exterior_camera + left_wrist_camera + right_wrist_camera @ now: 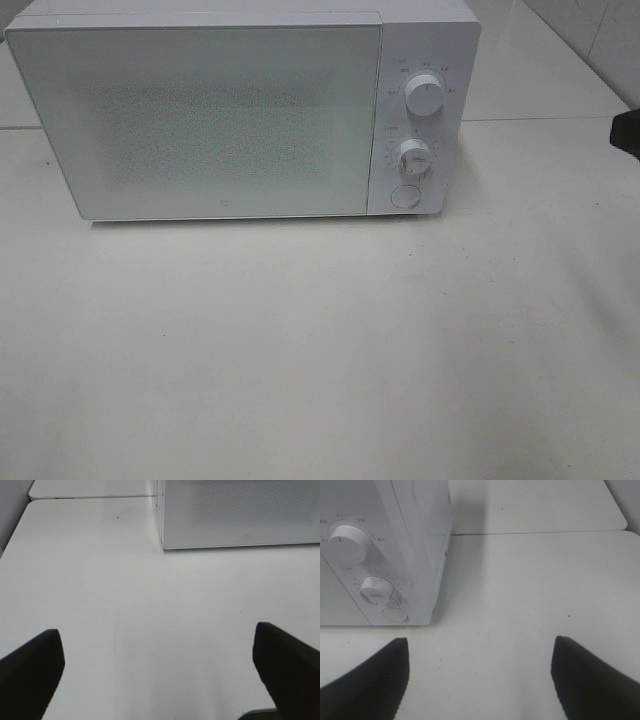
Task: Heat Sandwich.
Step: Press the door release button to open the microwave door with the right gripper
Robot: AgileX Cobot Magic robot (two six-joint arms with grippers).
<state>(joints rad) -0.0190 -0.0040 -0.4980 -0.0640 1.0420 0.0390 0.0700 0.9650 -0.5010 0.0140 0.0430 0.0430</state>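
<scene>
Overhead shows the whole microwave [200, 120], door shut; the sandwich is visible nowhere. Only the right wrist view shows its 2 knobs [345, 542] close. The left gripper [157, 630] and right gripper [481, 641] are spread, empty.

Microwave [440, 60] blocks the back of the table [320, 360], its door [200, 120] shut flat. I can pass over the wide tabletop in front and along both sides. Knobs [424, 97] stick out at front right.
</scene>
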